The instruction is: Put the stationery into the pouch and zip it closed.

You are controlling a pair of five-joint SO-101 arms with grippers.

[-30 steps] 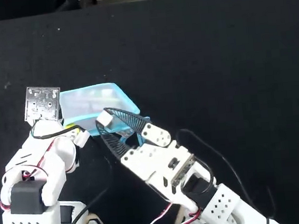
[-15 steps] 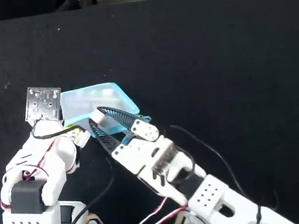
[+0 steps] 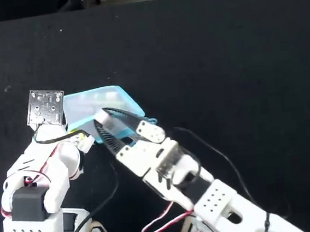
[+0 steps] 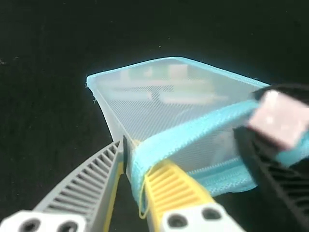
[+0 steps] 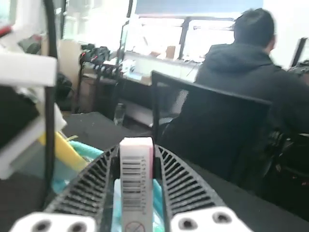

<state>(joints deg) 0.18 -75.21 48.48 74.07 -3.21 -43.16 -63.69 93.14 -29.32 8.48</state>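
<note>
1. Black counter (image 3: pixel 221 60) carries the pouch, with bare dark surface stretching far beyond it and to its right.
2. White right arm (image 3: pixel 174 171) slants in toward the pouch from the near side, and its black claw ends at the pouch's open edge.
3. White left arm (image 3: pixel 40 176) stands just beside the pouch, at the nearer corner away from the right arm.
4. Translucent mesh pouch (image 4: pixel 164 106), trimmed with a teal zip band, rests on the counter with its mouth gaping toward both arms. Pale items show through the mesh, too blurred to name.
5. Left claw (image 4: pixel 130 154), with one grey finger and one yellow, is pinched on the pouch's teal zip band at the corner nearest that arm.
6. Right claw (image 5: pixel 136 150), with black ribbed fingers, is clamped on an eraser at the pouch's mouth, over the teal band.
7. White-and-pink eraser (image 5: pixel 136 169), wearing a barcode label, sits upright between the black fingers, its end poking past their tips above the pouch's zip band. Whether it touches the band cannot be told.
</note>
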